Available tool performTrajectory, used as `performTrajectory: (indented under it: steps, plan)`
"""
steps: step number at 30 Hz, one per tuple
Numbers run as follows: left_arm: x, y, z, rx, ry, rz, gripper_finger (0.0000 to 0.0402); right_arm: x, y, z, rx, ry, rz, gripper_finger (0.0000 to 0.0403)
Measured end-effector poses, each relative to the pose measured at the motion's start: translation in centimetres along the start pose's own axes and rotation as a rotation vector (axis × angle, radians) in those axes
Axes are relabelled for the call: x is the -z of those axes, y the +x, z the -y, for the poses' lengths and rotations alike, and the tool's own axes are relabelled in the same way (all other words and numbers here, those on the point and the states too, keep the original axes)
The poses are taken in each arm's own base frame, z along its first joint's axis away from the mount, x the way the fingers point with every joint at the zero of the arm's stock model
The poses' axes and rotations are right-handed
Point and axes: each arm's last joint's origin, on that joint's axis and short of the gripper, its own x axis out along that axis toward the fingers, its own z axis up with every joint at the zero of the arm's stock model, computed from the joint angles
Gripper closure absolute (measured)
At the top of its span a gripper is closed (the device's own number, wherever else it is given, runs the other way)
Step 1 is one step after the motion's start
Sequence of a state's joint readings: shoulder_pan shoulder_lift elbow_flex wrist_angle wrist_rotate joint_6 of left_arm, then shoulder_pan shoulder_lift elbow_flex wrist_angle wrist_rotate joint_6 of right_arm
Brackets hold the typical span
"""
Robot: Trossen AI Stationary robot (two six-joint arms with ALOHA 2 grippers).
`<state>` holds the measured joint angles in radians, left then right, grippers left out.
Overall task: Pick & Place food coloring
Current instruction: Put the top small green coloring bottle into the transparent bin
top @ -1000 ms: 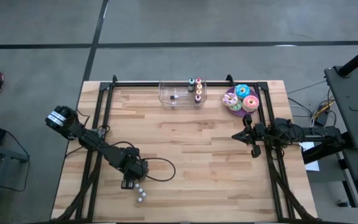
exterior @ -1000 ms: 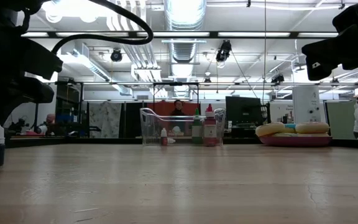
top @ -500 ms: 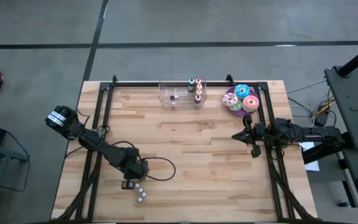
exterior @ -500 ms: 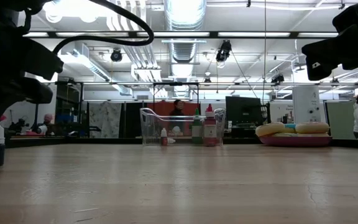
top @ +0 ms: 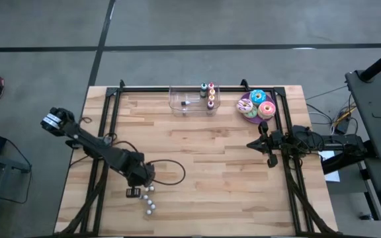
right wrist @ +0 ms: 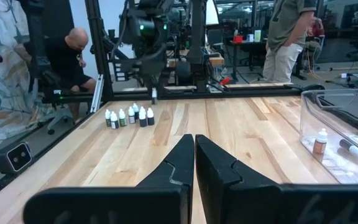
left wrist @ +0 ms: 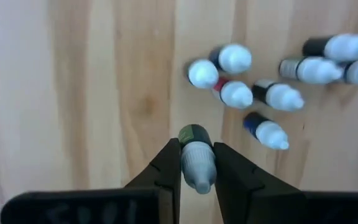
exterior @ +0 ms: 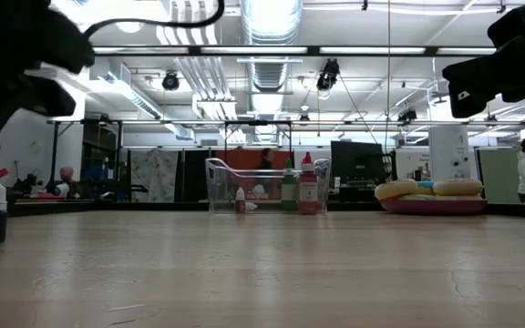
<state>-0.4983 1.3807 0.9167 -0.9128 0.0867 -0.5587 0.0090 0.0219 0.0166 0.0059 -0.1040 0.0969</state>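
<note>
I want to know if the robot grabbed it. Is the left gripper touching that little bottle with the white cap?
Touching. In the left wrist view, the left gripper has both fingers pressed against the sides of the small bottle, no gap showing.

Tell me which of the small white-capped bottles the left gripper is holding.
The left gripper is shut on the green bottle, the only one between its fingers. The other white-capped bottles stand apart from it on the wooden table, ungripped.

- Small white-capped bottles (left wrist: 236, 93): nine in the left wrist view, eight on the desk (left wrist: 73, 93) and one between the fingers of the left gripper (left wrist: 197, 168).
- Coloured-cap bottles (top: 211, 94): four.
- Clear bin (top: 180, 99): one.
- Doughnuts (top: 266, 109): four, on one plate (top: 242, 103).
- Grippers: two, counting the right gripper (right wrist: 194, 155).
</note>
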Motion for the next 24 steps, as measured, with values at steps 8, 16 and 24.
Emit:
performTrajectory:
  steps: [8,16,24]
  plan:
    - [-1.6,-4.1,-1.5,-0.035,-0.059,0.164,0.0357,0.0,0.0,0.0,0.001,0.0,0.0,0.0394]
    - [-4.7,-7.9,-4.0,-0.083,-0.096,0.307,0.0357,0.0,0.0,0.0,0.0,0.0,0.0,0.0394]
    - [-8.1,-10.9,-7.0,-0.143,-0.064,0.368,0.0357,0.0,0.0,0.0,0.001,0.0,0.0,0.0394]
